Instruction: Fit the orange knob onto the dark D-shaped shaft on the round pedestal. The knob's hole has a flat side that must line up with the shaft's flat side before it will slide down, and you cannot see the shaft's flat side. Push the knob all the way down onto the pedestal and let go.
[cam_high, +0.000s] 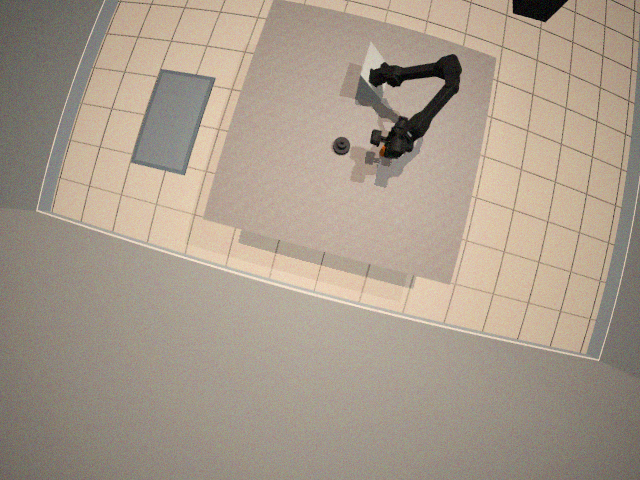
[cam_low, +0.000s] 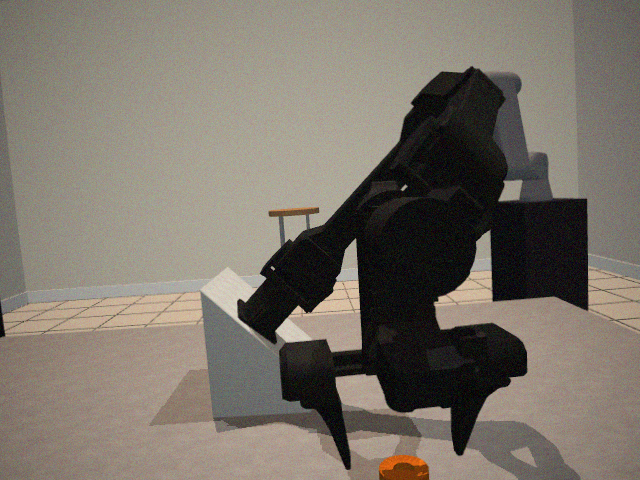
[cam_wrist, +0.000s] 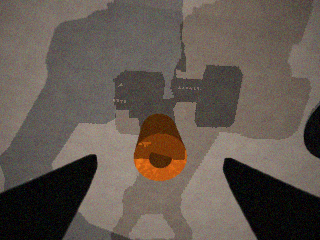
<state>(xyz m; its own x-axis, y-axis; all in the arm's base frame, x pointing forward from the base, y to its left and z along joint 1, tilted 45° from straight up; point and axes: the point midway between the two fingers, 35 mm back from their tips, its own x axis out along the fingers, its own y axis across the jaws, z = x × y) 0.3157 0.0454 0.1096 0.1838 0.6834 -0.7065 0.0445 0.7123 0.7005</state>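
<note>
The orange knob (cam_high: 382, 150) (cam_low: 403, 471) (cam_wrist: 160, 172) stands upright on the table, its hole facing up, partly hidden by the arm in the top view. My gripper (cam_low: 404, 460) (cam_wrist: 161, 162) is open and points down above the knob, with one finger to each side of it and neither touching it. The dark round pedestal (cam_high: 336, 150) stands on the table to the left of the knob and gripper in the top view; a dark piece of it (cam_wrist: 314, 136) shows at the right edge of the wrist view. The shaft's flat side cannot be made out.
The arm is mounted on a white and grey wedge (cam_high: 369, 64) (cam_low: 248, 372) standing on the table (cam_high: 279, 180) (cam_low: 77, 392). Behind the table are an orange-topped stool (cam_low: 293, 211) and a black cabinet (cam_low: 542, 253) bearing a grey robot arm (cam_low: 511, 124). Arm shadows cross the table.
</note>
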